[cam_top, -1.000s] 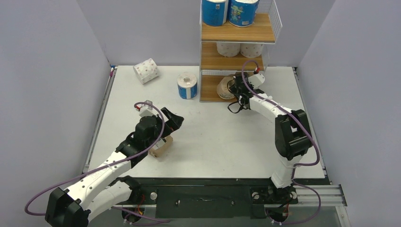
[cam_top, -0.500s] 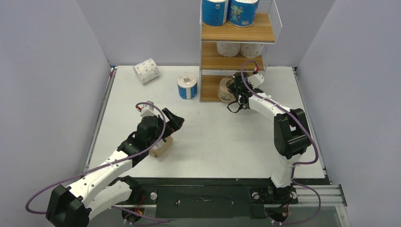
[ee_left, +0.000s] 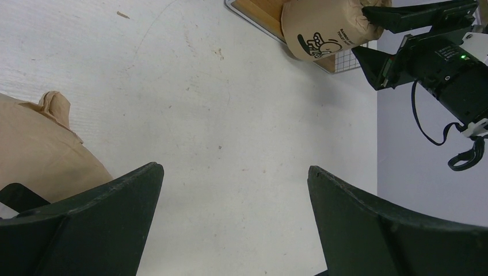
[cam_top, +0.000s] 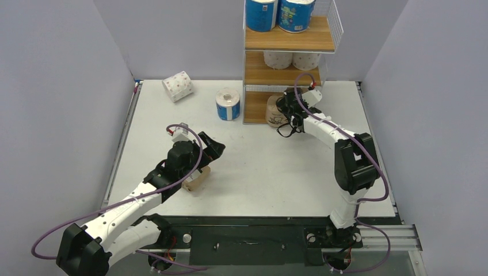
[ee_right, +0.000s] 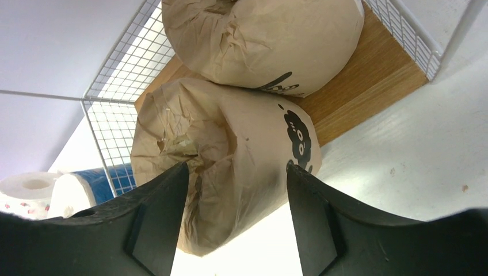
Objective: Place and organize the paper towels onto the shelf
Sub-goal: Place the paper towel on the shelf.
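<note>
The shelf point(cam_top: 289, 38) stands at the back, with two blue rolls point(cam_top: 262, 14) on its top board and two white rolls point(cam_top: 278, 59) on the middle one. My right gripper point(cam_top: 282, 108) is opening around a brown kraft roll point(ee_right: 241, 144) at the front edge of the bottom board point(ee_right: 374, 80), against a second kraft roll point(ee_right: 265, 40) that lies on that board. My left gripper point(cam_top: 212, 146) is open and empty above the table point(ee_left: 233, 169). A third kraft roll point(cam_top: 197, 179) lies just beside its left finger point(ee_left: 103, 213).
A blue roll point(cam_top: 228, 104) stands on the table left of the shelf. A white roll with pink dots point(cam_top: 177, 86) lies at the far left corner. Grey walls close in the table on three sides. Wire mesh point(ee_right: 124, 75) lines the shelf's side.
My right gripper has opened wider at the shelf's front with the kraft roll between its fingers. My left arm has barely moved; its jaws stay open.
</note>
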